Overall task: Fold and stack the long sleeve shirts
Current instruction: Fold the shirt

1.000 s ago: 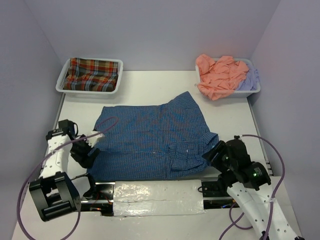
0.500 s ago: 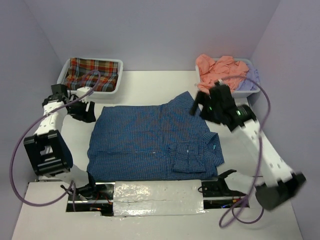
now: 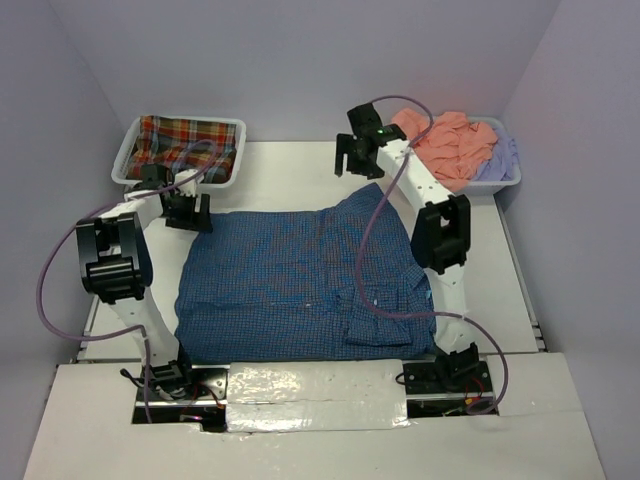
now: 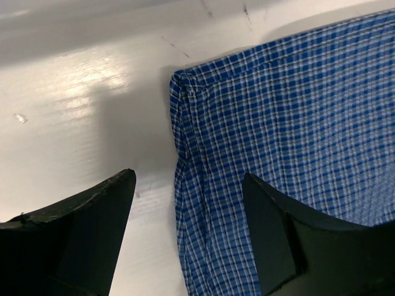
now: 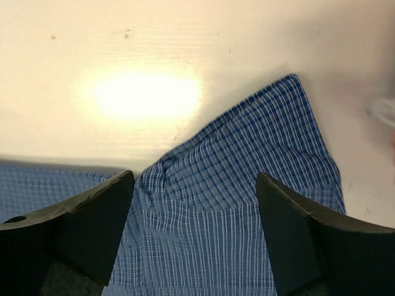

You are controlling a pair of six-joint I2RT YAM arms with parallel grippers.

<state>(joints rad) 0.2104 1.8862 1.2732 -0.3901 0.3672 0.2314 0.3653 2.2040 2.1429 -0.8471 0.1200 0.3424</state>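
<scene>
A blue shirt with fine checks point(image 3: 300, 285) lies spread flat at the middle of the white table point(image 3: 290, 175), folded in to a rough rectangle. A cuffed sleeve point(image 3: 375, 320) is doubled over at its 5 o'clock corner, and a pointed flap of cloth rises at its 1 o'clock corner.

At the shirt's 10 o'clock corner the left gripper point(image 3: 185, 212) hangs with its fingers spread apart and grasping nothing. In the left wrist view the hemmed corner of the blue shirt point(image 4: 296, 142) lies below and between the parted fingers of the left gripper point(image 4: 188, 177), one finger over bare table and the other over cloth.

Above the 1 o'clock flap the right gripper point(image 3: 355, 158) is likewise released, its fingers wide. The right wrist view shows the right gripper point(image 5: 194, 176) looking down on the pointed flap of the blue shirt point(image 5: 234, 203), with bare table beyond it. Whether either gripper touches the cloth cannot be told.

Farther out, at 10 o'clock on the table, a red-green plaid shirt point(image 3: 185, 150) fills a white tray point(image 3: 128, 160). At 2 o'clock a second white tray point(image 3: 505, 185) holds a crumpled salmon orange shirt point(image 3: 450, 145), with a pale lavender shirt point(image 3: 500, 160) just beside it on the 3 o'clock side.
</scene>
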